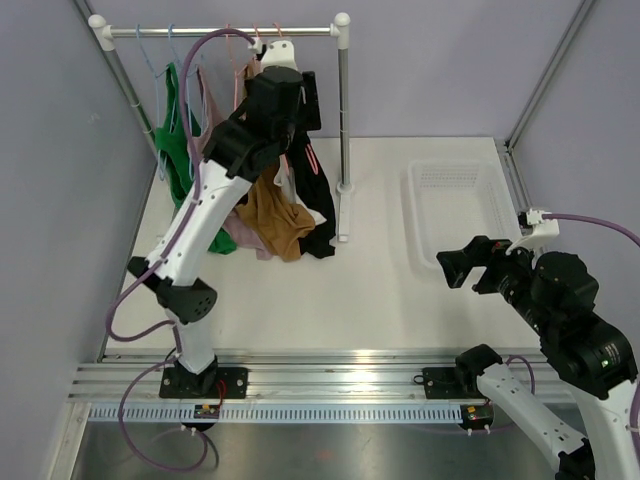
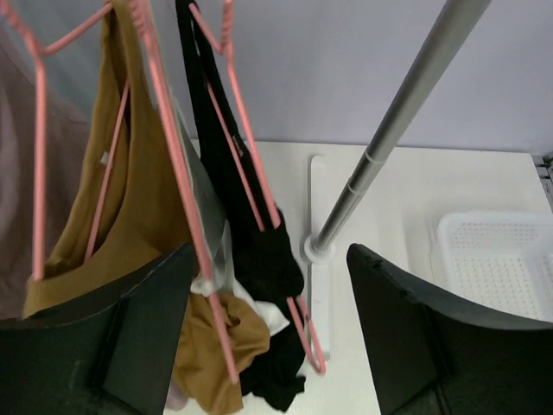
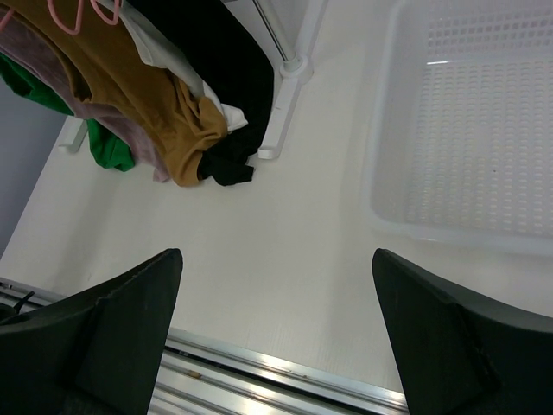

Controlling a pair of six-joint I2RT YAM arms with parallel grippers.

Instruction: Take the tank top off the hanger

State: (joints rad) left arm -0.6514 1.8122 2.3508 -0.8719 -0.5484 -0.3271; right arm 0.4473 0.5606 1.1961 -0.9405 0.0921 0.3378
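Observation:
Several tank tops hang on blue and pink hangers from the rail (image 1: pixel 220 32): green (image 1: pixel 175 140), mauve, mustard (image 1: pixel 275 215), white and black (image 1: pixel 318 200). Their hems lie bunched on the table. My left gripper (image 1: pixel 290 110) is raised at the rail, open and holding nothing. In the left wrist view its open gripper (image 2: pixel 270 252) has the black tank top (image 2: pixel 259 251) on its pink hanger (image 2: pixel 259 173) between the fingers. The mustard top (image 2: pixel 130 207) on another pink hanger is at the left finger (image 2: pixel 147 328). My right gripper (image 1: pixel 458 268) (image 3: pixel 276 259) is open and empty, well above the table.
The rack's right upright pole (image 1: pixel 344 110) (image 2: pixel 389 130) stands just right of the clothes on a white foot (image 3: pixel 276 112). An empty white perforated basket (image 1: pixel 465 215) (image 3: pixel 467 130) sits at the right. Metal rails (image 1: pixel 320 375) run along the near edge.

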